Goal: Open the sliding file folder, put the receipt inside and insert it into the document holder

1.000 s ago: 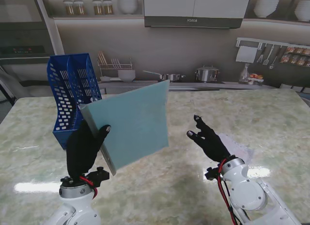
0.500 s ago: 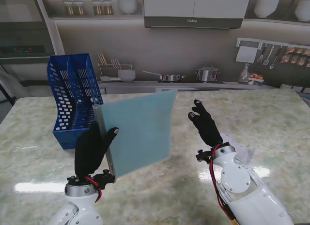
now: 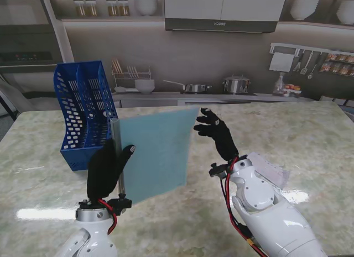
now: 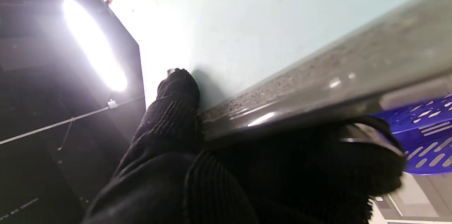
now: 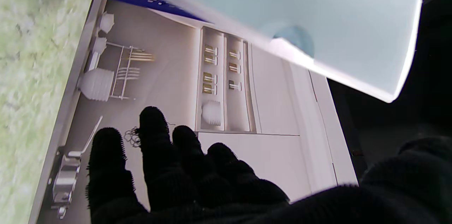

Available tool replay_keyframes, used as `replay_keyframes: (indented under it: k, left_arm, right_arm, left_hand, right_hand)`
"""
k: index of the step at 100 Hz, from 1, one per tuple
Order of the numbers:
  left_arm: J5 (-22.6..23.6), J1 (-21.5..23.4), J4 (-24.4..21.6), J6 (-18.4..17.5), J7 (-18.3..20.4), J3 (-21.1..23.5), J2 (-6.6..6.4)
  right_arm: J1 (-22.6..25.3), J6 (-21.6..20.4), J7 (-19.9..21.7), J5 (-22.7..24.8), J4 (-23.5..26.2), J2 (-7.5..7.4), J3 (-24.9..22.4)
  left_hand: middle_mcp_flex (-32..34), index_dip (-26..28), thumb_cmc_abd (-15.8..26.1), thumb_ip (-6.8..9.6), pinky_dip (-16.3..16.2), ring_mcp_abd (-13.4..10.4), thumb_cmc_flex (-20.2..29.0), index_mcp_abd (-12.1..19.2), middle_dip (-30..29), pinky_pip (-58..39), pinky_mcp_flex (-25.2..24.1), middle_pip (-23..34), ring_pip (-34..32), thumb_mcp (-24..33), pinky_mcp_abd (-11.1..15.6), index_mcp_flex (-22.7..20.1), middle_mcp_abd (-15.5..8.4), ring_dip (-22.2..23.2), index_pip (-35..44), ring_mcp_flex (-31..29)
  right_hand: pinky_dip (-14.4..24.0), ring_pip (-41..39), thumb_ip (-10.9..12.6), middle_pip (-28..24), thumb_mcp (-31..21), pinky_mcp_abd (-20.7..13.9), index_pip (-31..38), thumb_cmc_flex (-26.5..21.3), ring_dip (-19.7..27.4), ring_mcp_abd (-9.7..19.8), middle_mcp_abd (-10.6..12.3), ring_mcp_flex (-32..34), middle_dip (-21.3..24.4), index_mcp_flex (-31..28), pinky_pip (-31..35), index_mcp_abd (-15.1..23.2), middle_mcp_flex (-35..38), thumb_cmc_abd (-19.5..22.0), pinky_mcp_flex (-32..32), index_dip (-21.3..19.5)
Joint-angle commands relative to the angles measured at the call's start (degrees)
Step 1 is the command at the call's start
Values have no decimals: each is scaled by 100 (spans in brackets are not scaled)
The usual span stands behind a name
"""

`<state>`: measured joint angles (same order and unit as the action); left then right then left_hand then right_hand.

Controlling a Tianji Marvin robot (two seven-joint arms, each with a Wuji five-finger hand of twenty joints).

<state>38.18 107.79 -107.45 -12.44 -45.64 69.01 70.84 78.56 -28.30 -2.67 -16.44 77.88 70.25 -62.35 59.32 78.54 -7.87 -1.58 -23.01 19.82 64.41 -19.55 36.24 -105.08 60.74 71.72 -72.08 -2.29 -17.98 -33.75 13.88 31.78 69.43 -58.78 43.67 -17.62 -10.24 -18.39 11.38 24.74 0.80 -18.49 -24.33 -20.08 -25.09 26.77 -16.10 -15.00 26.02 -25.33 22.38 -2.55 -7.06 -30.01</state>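
The left robot hand (image 3: 106, 167) is grasping the file folder (image 3: 157, 149) by its grey spine bar (image 3: 116, 157), holding it upright above the tabletop (image 3: 182, 213), with the thumb (image 4: 176, 89) pressing on the pale blue cover and the other fingers (image 4: 367, 167) wrapping round the far side of the bar. From this hand, the folder's cover is spreading toward 2 o'clock in the stand's view. The right robot hand (image 3: 215, 134) is hanging in the air with its fingers (image 5: 152, 135) spread apart, holding nothing, and is sitting just beside the folder's free edge; from this hand the folder is lying at about 9 o'clock. Whether a fingertip is touching that edge cannot be told. The blue document holder (image 3: 83, 110) is standing on the tabletop at 11 o'clock from the left robot hand, behind the folder's spine. The receipt (image 3: 268, 169) is lying flat on the tabletop at about 4 o'clock from the right robot hand, partly hidden by the right wrist.
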Motion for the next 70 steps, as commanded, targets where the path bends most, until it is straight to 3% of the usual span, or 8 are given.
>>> replay_keyframes:
  k: [1,22,45,60,70]
  left_arm:
    - [-34,-16,-31,28,41,-16,28]
    - [-76,-6,-40,6,95,-18,26]
    - [-66,2,-45,-39,95,-3,23]
    - [-92,-2,-32,-50,103,-16,28]
    - [-110,-3,-22,-38,127,-22,26]
  right_arm:
    - [-32,-51,57,-86,-92,67,61]
    - [-216,-184,398,-500,-348,92,246]
    - [-280,-147,447,-530,-379,102,324]
    - [-337,-208,563,-591,-419,95,420]
    - [-377,-405,976,-1215,-477,105,513]
  left_hand:
    - [247,279,559,49,98,908,956,19,-85,-243,17,286,-166,305,970,-405,-832,-81,841,-115]
    - [245,281,556,49,98,897,956,11,-84,-243,18,293,-173,311,973,-398,-834,-81,836,-124]
    - [244,285,563,47,96,898,955,15,-84,-253,19,297,-180,306,978,-396,-831,-81,836,-130]
    - [245,287,563,47,96,898,956,7,-83,-254,19,302,-181,307,978,-396,-836,-83,835,-130]
    - [235,288,576,45,96,898,956,11,-83,-254,19,301,-181,300,978,-395,-835,-83,835,-130]
  right_hand:
    - [138,78,-154,76,146,-175,80,165,78,234,196,117,-60,-111,-54,180,91,91,62,-63]
    - [148,218,-152,148,171,-193,174,141,119,338,394,138,-103,-206,-89,392,200,53,119,-145]
    - [164,256,-145,204,172,-182,224,104,110,317,396,159,-132,-250,-93,419,254,21,114,-190]
    - [170,261,-135,189,166,-185,255,91,102,394,529,201,-167,-297,-85,515,341,17,60,-209]
    - [174,229,-118,153,137,-188,298,7,86,438,628,295,-201,-360,-63,618,431,-51,-24,-230]
